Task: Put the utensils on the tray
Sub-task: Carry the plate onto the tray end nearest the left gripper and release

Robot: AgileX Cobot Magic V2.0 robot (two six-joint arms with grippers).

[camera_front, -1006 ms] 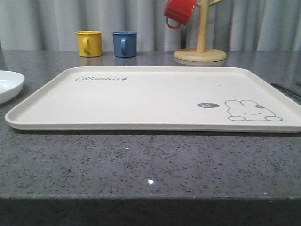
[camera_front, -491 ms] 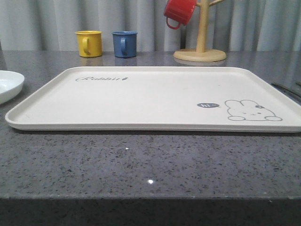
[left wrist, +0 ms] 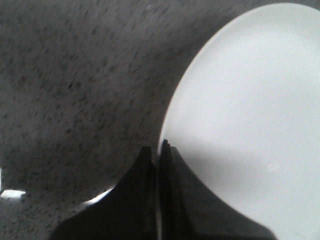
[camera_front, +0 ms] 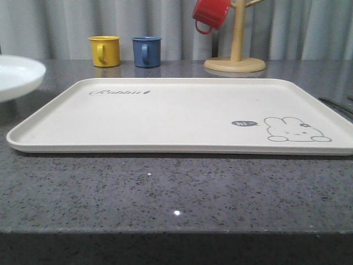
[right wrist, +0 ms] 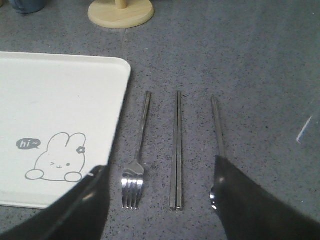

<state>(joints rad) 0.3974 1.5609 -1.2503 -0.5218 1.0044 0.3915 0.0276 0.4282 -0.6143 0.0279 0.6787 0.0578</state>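
Observation:
The cream-white tray (camera_front: 165, 116) with the rabbit drawing lies flat mid-table, and its corner (right wrist: 60, 100) appears in the right wrist view. On the grey tabletop beside that corner lie a fork (right wrist: 140, 145), a pair of chopsticks (right wrist: 177, 150) and a spoon (right wrist: 218, 130), parallel to each other. My right gripper (right wrist: 160, 200) hovers open above their near ends, one finger over the tray edge and the other covering the spoon bowl. My left gripper (left wrist: 156, 150) is shut on the rim of a round white plate (left wrist: 250, 100), which is held off the table at the left (camera_front: 16, 74).
A yellow mug (camera_front: 105, 51) and a blue mug (camera_front: 146, 51) stand behind the tray. A wooden mug tree (camera_front: 234, 64) at the back right carries a red mug (camera_front: 211, 14). Curtains close off the back. The table's front edge runs close below the tray.
The white plate at the left has risen off the table, held in my left gripper. The tray and mugs have not moved.

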